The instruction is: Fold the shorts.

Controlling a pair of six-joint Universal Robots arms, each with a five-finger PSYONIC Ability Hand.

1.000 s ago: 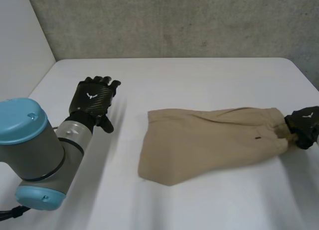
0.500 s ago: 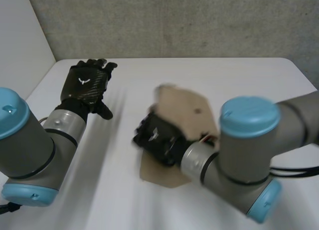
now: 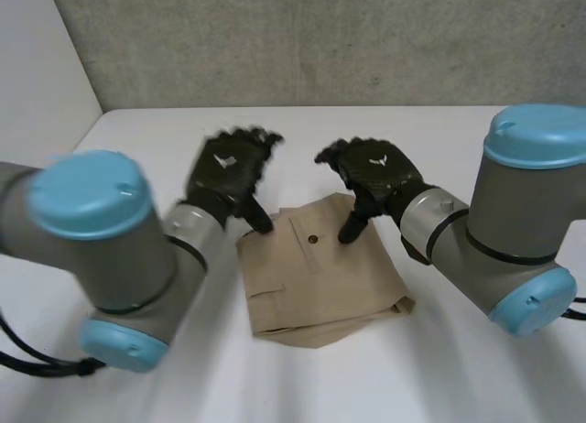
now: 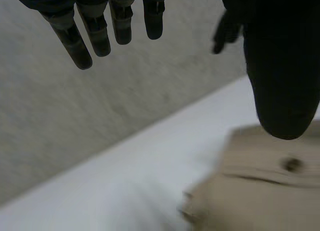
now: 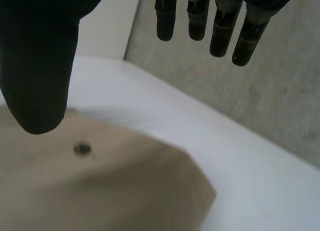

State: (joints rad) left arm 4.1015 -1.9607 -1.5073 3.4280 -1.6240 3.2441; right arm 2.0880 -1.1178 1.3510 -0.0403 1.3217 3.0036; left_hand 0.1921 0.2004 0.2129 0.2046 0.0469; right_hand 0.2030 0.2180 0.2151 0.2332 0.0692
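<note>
On the smooth white table point(image 3: 302, 386) the tan shorts point(image 3: 316, 281) lay as a flat folded packet (one round button on top). At its far edge were the left hand point(image 3: 229, 167) and the right hand point(image 3: 371, 171), fingers straight and spread, holding nothing.

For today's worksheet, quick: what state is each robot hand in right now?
Left robot hand: open, holding nothing.
Right robot hand: open, holding nothing.
</note>
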